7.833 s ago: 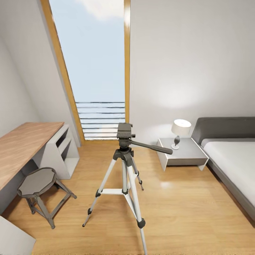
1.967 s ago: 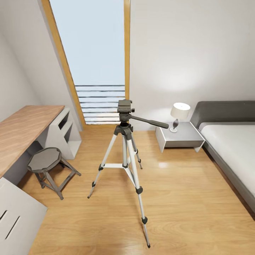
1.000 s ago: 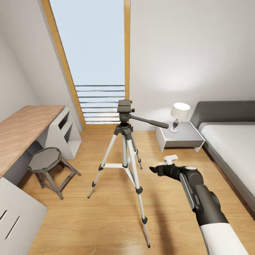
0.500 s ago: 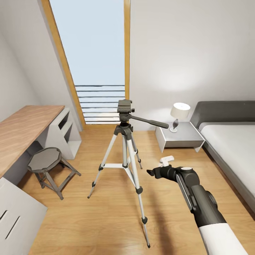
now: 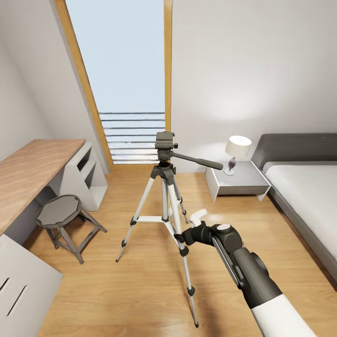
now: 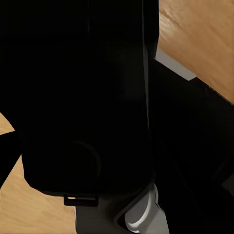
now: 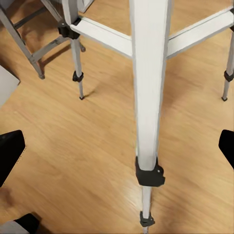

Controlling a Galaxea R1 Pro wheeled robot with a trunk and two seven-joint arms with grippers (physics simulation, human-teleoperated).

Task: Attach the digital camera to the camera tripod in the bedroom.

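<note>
The right claw (image 5: 180,237) is wide apart with nothing in it, right by the front leg of the tripod (image 5: 164,187). It should take care not to bump that leg. I cannot tell about the left claw; something black hides it, maybe the camera (image 6: 83,92). A stool (image 5: 59,211), table (image 5: 32,164) and bed (image 5: 309,192) stand well away.

Low grey metal stool with octagonal seat (image 5: 58,211) at left of frame, beside long wooden desk (image 5: 28,171). Grey bedside table (image 5: 236,180) right of centre carries white-shaded lamp (image 5: 237,146). Tall wood-framed window (image 5: 126,79) top centre.
</note>
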